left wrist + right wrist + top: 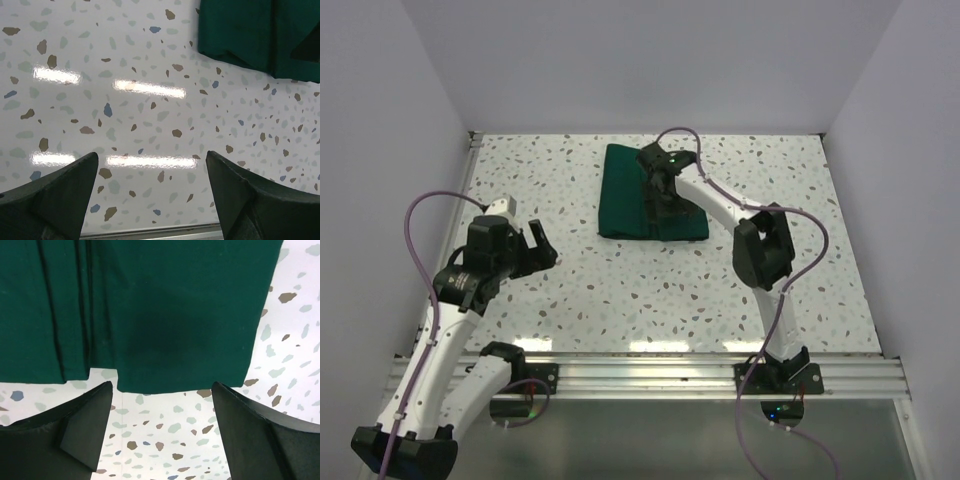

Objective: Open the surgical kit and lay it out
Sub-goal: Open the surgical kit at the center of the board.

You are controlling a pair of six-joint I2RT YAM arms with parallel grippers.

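Top external: the green cloth wrap (621, 192) is seen folded into a flat rectangular bundle, lying toward the far middle of the speckled table (620, 290). The right arm is stretched over the bundle's right half, and the right gripper (669, 213) is held above the near right part of the cloth. The left gripper (541, 246) is seen well apart from the bundle, to its near left, over bare table.

Left wrist: the left gripper (151, 155) is seen with its jaws spread wide and nothing between them. Only the table (125, 75) lies below; a corner of the green cloth wrap (250, 30) is seen at top right.

Right wrist: the right gripper (162, 385) is seen with its jaws parted, clamped on nothing, and lined up with the near edge of the green cloth wrap (175, 315). Stacked fold edges are noted on the left of the cloth. Whether the tips touch the cloth cannot be told.
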